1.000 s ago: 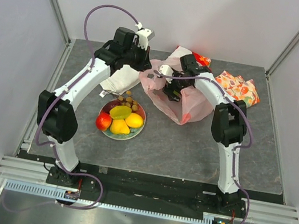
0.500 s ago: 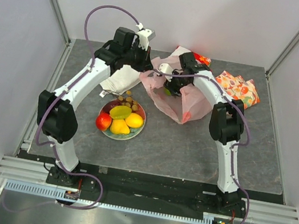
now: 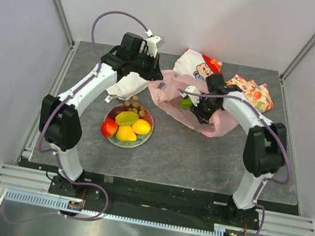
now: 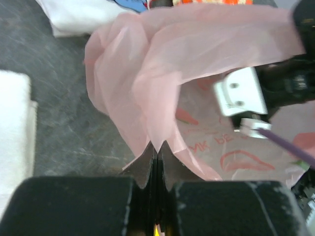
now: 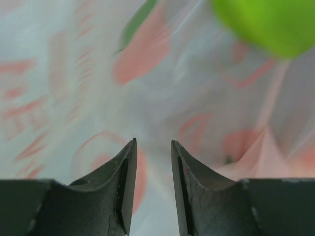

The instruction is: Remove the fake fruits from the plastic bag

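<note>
Mostly unreadable print [image 4: 241, 160] on plastic bag [image 4: 147, 73] — L hand [image 4: 156, 150] pinches it, R hand [image 5: 153, 146] part-open, empty.

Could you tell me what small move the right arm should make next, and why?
Probably nudge the right gripper toward the green fruit, so that it lies between the jaws: in the wrist view it sits up and right of them, with nothing between. The left gripper pinches the edge of the plastic bag.
</note>
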You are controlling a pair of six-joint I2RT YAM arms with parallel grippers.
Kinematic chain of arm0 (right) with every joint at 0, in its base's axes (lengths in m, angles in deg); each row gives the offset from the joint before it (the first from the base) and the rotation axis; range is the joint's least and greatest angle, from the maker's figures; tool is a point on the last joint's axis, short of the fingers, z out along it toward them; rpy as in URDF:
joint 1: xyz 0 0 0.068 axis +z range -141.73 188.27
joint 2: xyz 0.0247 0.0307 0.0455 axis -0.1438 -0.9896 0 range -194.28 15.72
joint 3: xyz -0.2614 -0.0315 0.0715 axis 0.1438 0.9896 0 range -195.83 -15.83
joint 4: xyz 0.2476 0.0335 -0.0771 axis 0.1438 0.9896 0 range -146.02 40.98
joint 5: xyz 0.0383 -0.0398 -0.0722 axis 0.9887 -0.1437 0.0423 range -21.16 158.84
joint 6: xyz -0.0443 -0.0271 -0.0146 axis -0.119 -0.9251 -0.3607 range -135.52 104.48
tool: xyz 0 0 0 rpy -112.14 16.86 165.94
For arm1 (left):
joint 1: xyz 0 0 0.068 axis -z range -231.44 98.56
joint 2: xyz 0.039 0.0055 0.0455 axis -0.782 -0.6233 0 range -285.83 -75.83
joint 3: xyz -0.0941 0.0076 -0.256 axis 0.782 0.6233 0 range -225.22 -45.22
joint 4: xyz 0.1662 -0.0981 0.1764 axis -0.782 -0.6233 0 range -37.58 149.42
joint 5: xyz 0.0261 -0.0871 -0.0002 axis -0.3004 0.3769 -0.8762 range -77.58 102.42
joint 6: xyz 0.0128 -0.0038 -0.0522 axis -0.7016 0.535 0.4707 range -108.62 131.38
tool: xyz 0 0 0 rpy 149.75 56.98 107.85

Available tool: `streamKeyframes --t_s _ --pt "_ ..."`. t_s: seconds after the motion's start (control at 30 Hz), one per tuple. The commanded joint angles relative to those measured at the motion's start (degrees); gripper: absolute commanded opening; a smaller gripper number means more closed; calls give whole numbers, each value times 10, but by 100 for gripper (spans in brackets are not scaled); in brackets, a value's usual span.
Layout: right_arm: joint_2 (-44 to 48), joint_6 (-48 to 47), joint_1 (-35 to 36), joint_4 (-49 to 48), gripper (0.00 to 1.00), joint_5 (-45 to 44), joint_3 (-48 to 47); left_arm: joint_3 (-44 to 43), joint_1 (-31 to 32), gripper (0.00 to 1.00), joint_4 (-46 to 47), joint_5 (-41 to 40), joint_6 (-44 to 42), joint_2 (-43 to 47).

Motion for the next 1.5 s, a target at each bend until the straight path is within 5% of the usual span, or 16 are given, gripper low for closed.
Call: streamKeyframes --t_s 0.0,0.2,0.53,1.07,1.33,1.43,1.47 --pt "114 54 2 11 41 -2 79 21 15 2 8 50 32 23" --pt "142 52 3 -1 55 31 40 20 23 2 18 40 26 24" --pt "-45 -104 10 13 72 5 -159 -23 21 2 23 -1 10 17" --pt "-168 -261 -1 60 84 44 -261 -25 21 2 9 -11 -11 7" --pt "-207 -278 -5 71 83 58 -275 -33 21 2 6 -13 -23 -4" --pt "-216 -263 -9 72 71 77 -293 -33 21 2 7 -16 -26 -6" --pt "-215 -258 -11 72 56 79 -300 -33 21 2 7 -16 -27 -6"
